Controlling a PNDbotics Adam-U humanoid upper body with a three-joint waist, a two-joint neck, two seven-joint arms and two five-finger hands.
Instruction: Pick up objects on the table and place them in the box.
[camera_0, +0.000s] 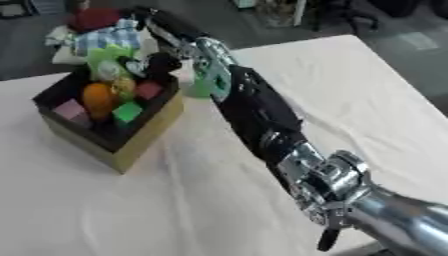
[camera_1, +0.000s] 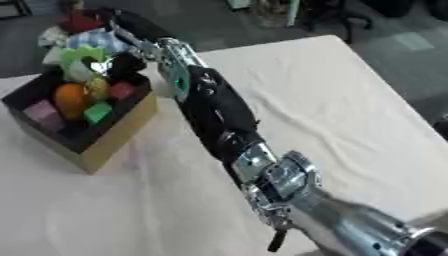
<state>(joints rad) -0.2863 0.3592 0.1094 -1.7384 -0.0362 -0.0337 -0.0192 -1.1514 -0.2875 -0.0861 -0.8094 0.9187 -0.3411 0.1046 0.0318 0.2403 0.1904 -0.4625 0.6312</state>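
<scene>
Box (camera_0: 131, 142) | holds coloured blocks, orange item | right robot hand (camera_0: 157, 64) over it, grip unclear

Open box (camera_0: 140, 137), yellow walls, dark inside, far left on table; holds orange fruit (camera_0: 99, 98), pink block (camera_0: 69, 110), green block (camera_0: 128, 112), red block (camera_0: 149, 90).

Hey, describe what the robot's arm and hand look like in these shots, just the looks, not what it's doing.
One arm shows, the right arm, coming from the lower right. Its near end is a shiny silver tube with a knobbly silver joint. The middle section is a bulky matte black shell. Toward the wrist there is a silver bracket with a teal-green tint. The right hand is black; its fingers are too dark to make out. No cables or markings are readable.
</scene>
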